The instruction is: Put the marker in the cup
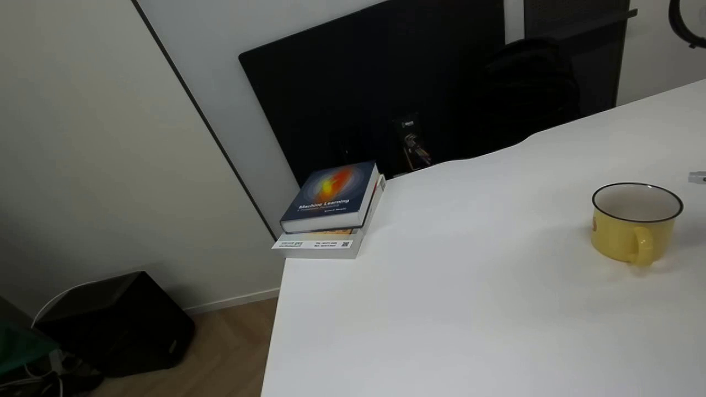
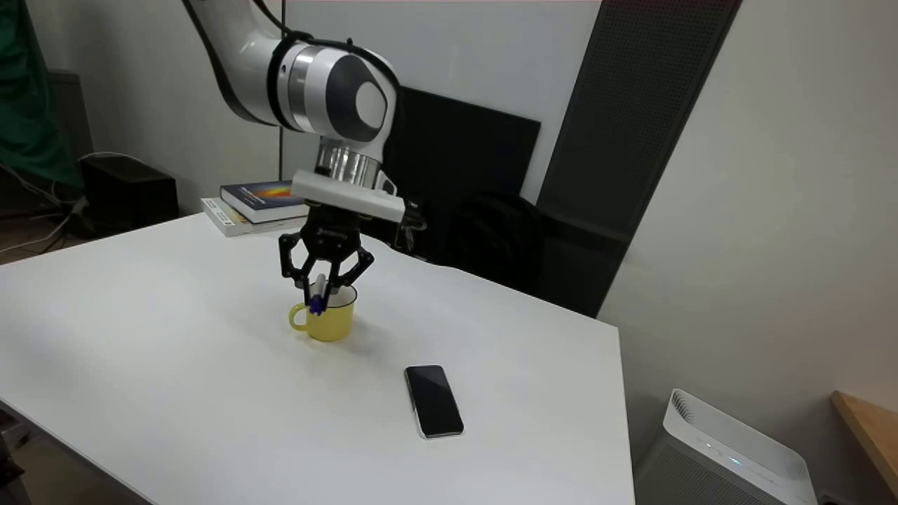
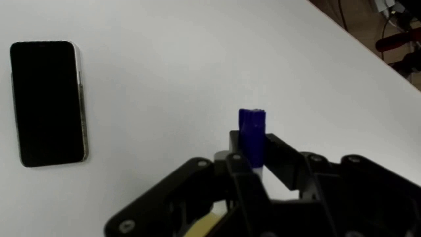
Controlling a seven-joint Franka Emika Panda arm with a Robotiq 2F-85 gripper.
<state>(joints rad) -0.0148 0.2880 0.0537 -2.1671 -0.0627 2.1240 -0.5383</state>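
Observation:
The yellow cup (image 1: 631, 237) stands upright on the white table, its pale inside and side handle showing. It also shows in an exterior view (image 2: 333, 324), partly behind the gripper, and a sliver shows in the wrist view (image 3: 203, 226). My gripper (image 2: 317, 300) is shut on the marker (image 2: 317, 304), a whitish-grey stick with a dark blue end. In the wrist view the blue end of the marker (image 3: 252, 138) sits between the fingertips (image 3: 252, 142). A whitish-grey tip, likely the marker (image 1: 697, 177), shows at the frame edge, apart from the cup.
A black phone (image 2: 434, 401) lies flat on the table (image 2: 210, 393) and also shows in the wrist view (image 3: 47, 103). Stacked books (image 1: 331, 198) sit at a table corner. A dark monitor-like panel (image 1: 386, 82) stands behind the table edge.

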